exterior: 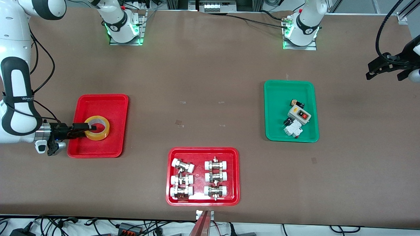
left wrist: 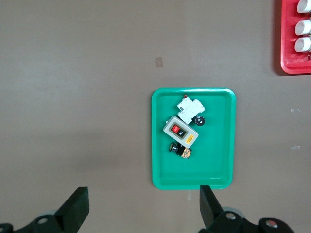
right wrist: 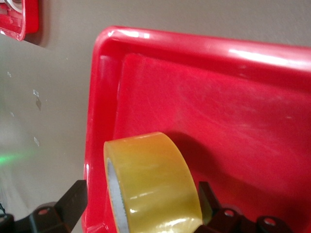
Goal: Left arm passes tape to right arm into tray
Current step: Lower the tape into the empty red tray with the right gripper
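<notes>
The yellow tape point(exterior: 100, 135) lies in the plain red tray point(exterior: 101, 102) at the right arm's end of the table. My right gripper point(exterior: 88, 129), on the arm with the silver wrist band, reaches low into the tray with its jaws spread wide around the roll. In the right wrist view the tape point(right wrist: 150, 179) sits between the fingers point(right wrist: 73, 199) on the tray floor point(right wrist: 218, 97), with a gap on one side. My left gripper point(exterior: 384, 73) is open and empty, up over the table at the left arm's end. It also shows open in the left wrist view point(left wrist: 143, 208).
A green tray point(exterior: 272, 111) with switch parts stands toward the left arm's end, and also shows in the left wrist view point(left wrist: 160, 145). A second red tray point(exterior: 236, 173) with white-capped metal fittings sits near the front edge. Cables run along the table's edges.
</notes>
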